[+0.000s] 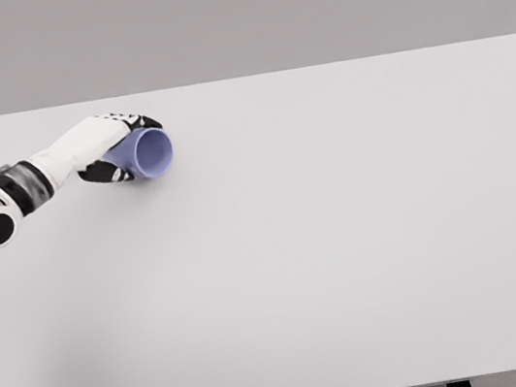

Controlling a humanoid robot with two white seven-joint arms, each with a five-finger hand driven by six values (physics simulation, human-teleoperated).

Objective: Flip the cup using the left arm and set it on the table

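Wide, pale grey-white rectangular bench (347,258) under a plain grey wall, filling nearly the whole head view, with two dark leg stubs just showing at the bottom edge. At far left, white seven-joint left arm (17,187) with black joint rings, entering from the lower left edge and reaching up and rightward over the bench's rear-left part. At its end, white-and-black five-finger left robot hand (111,146), curled round and gripping a small lavender-blue plastic cup (149,153). Dark fingertips (149,123) wrapped over the cup's upper side, thumb tucked beneath its lower side, palm against the closed end. Cup on its side, roughly horizontal, round open mouth turned to the right and a little toward the camera, pale interior visible. Cup in the rear-left part of the bench, near the back edge; cannot tell whether resting on the surface or held just above it, though a faint shadow lies directly below and beside it. Further right, only bare bench surface out to the far right edge. Right arm and its robot hand out of view.
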